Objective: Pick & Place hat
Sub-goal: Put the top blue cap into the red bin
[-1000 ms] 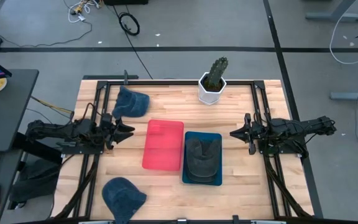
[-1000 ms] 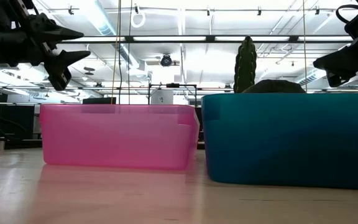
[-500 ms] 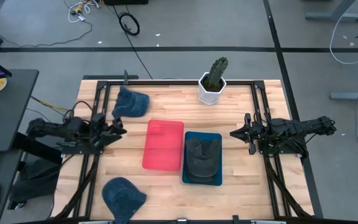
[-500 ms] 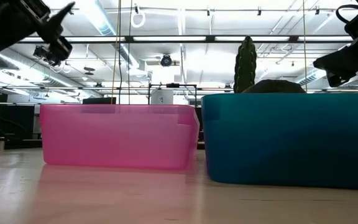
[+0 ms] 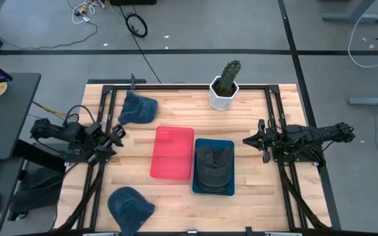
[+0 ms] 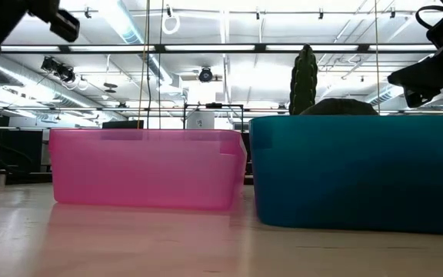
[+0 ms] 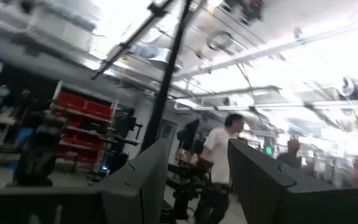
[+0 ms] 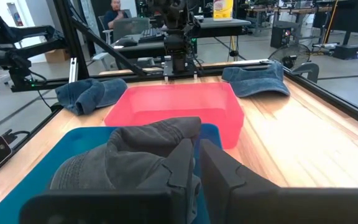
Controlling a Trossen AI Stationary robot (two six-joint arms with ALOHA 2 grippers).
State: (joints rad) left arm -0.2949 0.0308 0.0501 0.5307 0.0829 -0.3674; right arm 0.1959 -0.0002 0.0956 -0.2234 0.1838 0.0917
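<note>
A dark grey hat (image 5: 214, 164) lies crown-up in the blue bin (image 5: 228, 144), also seen in the right wrist view (image 8: 129, 155). Two blue denim hats lie on the table: one near the far left corner (image 5: 138, 108) (image 8: 253, 78), one at the near edge (image 5: 130, 204) (image 8: 89, 93). The pink bin (image 5: 172, 152) beside the blue one holds nothing that shows. My left gripper (image 5: 118, 133) (image 7: 197, 180) is open, tipped up toward the room, left of the pink bin. My right gripper (image 5: 247, 141) (image 8: 197, 168) is shut, hovering right of the blue bin.
A potted cactus in a white pot (image 5: 225, 85) stands at the far edge, behind the bins. Black frame rails (image 5: 104, 105) run along the table's left, right and far sides. Bare wood shows between the hats on the left. People (image 7: 219, 149) are in the room beyond.
My left arm has drawn back toward the table's left edge and its gripper has tipped upward, rising out of the low view. The hats, the bins and my right arm have kept still.
</note>
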